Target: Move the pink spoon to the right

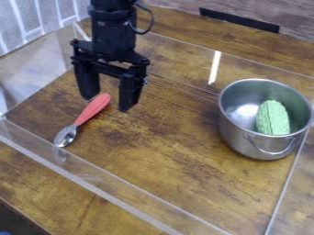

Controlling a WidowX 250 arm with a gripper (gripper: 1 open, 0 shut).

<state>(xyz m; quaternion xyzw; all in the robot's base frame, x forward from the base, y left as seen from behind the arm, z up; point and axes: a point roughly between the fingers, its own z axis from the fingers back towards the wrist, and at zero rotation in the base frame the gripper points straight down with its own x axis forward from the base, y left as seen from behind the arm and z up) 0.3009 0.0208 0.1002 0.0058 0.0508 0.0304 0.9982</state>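
Observation:
The pink spoon (84, 117) lies flat on the wooden table, its pinkish-red handle pointing up-right and its silver bowl (64, 138) down-left near the clear front wall. My black gripper (106, 95) hangs pointing down just above the handle's upper end. Its two fingers stand wide open, one on either side of the handle tip, with nothing between them.
A steel pot (245, 128) holding a green ridged object (273, 117) stands at the right. Clear plastic walls (37, 147) fence the work area at the front left. The wooden table (172, 156) stretches between spoon and pot.

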